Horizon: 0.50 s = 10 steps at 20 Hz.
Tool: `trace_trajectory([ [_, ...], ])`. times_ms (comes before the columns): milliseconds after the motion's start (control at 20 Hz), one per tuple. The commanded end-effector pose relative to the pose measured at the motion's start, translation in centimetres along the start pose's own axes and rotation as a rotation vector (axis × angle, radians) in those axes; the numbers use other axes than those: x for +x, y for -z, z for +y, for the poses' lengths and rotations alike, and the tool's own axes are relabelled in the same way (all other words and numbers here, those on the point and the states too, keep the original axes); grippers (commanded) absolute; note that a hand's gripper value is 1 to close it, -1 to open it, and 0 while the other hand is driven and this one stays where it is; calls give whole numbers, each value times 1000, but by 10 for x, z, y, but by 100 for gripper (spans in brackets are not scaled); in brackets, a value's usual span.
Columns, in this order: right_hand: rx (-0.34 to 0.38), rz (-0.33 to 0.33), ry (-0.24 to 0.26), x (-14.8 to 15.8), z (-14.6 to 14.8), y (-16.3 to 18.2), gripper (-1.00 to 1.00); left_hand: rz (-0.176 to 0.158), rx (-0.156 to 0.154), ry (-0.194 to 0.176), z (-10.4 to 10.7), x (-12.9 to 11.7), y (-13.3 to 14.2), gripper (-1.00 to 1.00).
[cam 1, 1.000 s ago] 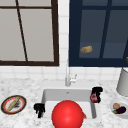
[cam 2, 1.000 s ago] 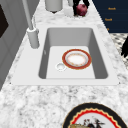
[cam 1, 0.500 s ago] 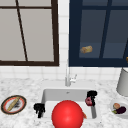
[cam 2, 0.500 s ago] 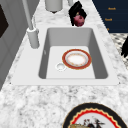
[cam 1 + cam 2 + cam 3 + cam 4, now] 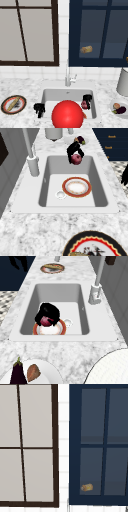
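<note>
Dark red and round, an onion-like vegetable (image 5: 76, 158) sits inside the curled fingers of the right hand (image 5: 73, 149), black fingers wrapped over its top, above the right part of the white sink basin (image 5: 100, 190). Below lies a round orange-rimmed plate (image 5: 76, 187). The left hand (image 5: 39, 109) hangs at the sink's left edge, fingers pointing down and loose, holding nothing.

Dark-red round onion (image 5: 76, 158), gripped in right robot hand (image 5: 73, 149), above sink's right end.
</note>
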Motion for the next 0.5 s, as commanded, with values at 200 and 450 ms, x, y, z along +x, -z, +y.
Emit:
trace_trajectory([
  [200, 0, 3, -37, 55, 52, 10, 100, 0, 0, 0, 0, 0, 0, 0],
  [450, 28, 29, -34, 92, 65, 50, 100, 0, 0, 0, 0, 0, 0, 0],
])
